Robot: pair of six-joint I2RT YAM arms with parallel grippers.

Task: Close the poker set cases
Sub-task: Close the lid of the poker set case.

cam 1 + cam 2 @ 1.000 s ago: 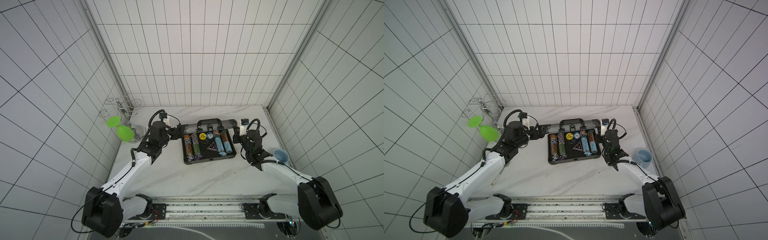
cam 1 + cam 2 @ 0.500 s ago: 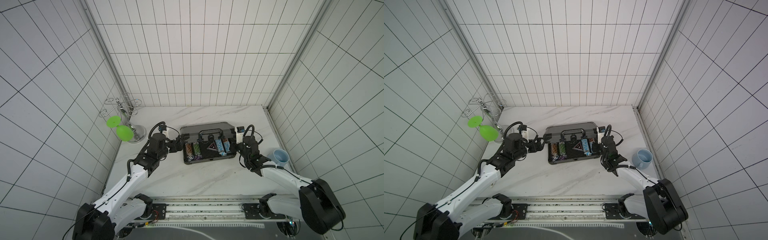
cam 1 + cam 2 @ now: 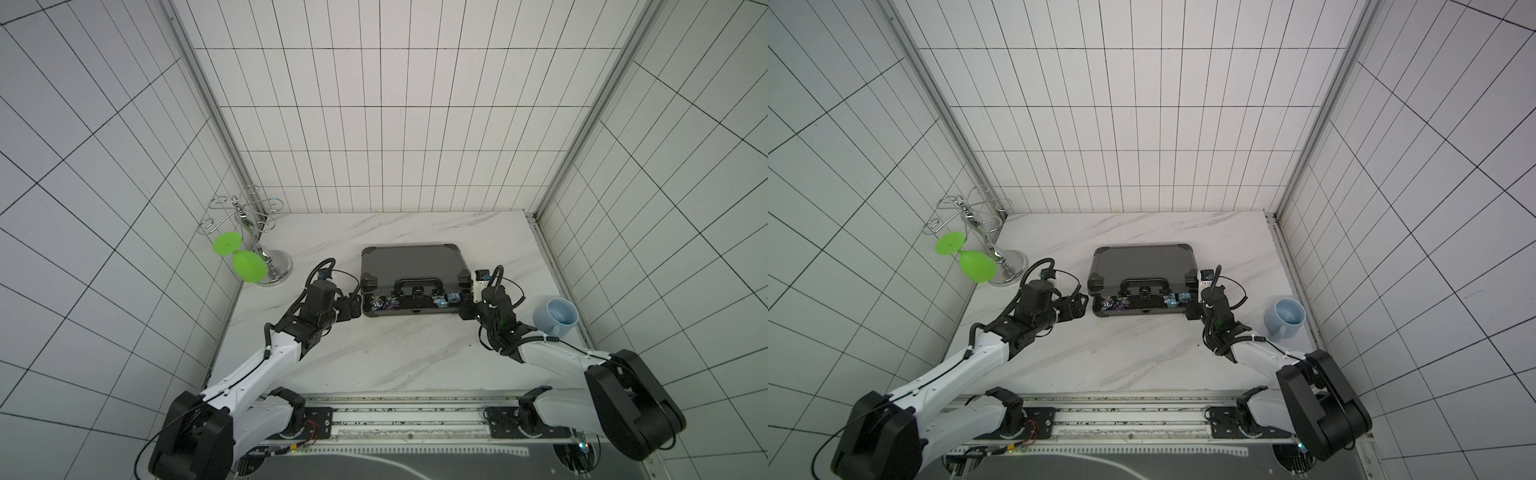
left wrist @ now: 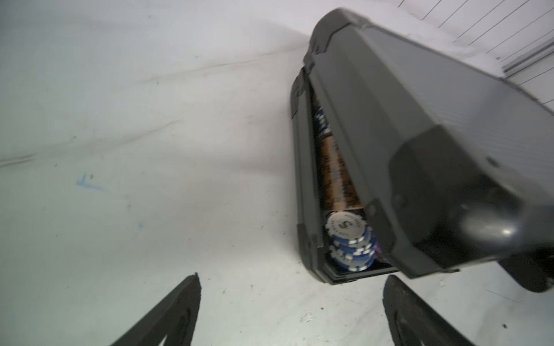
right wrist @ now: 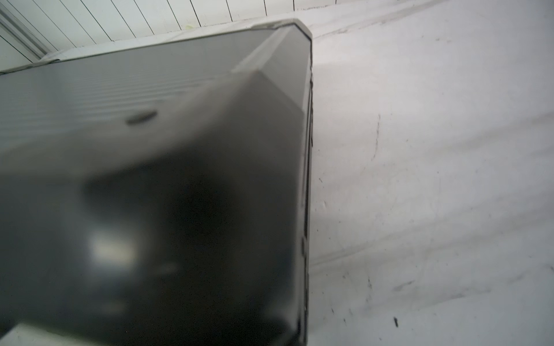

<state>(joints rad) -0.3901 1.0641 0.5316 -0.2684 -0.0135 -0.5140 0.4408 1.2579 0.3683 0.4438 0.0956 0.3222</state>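
Note:
The dark grey poker set case point(image 3: 415, 262) point(image 3: 1144, 259) lies mid-table with its lid lowered almost flat. A narrow gap stays along the handle side, where coloured chips point(image 3: 384, 302) show. My left gripper point(image 3: 353, 309) point(image 3: 1077, 305) is open at the case's front left corner and holds nothing. In the left wrist view that gripper point(image 4: 292, 278) stands just short of the corner, facing the lid point(image 4: 419, 104) and blue chips point(image 4: 350, 239) in the gap. My right gripper point(image 3: 467, 307) point(image 3: 1192, 309) is shut at the front right corner. The lid point(image 5: 150, 149) hides its fingers in the right wrist view.
A light blue mug point(image 3: 559, 320) point(image 3: 1287, 318) stands to the right of my right arm, near the wall. A green wine glass point(image 3: 248, 266) hangs from a chrome rack point(image 3: 249, 224) at the back left. Tiled walls close in three sides.
The lid has swung down from standing upright to almost flat over the chips. Both grippers have drawn back toward the front corners. The right gripper has shut, and the left has narrowed a little.

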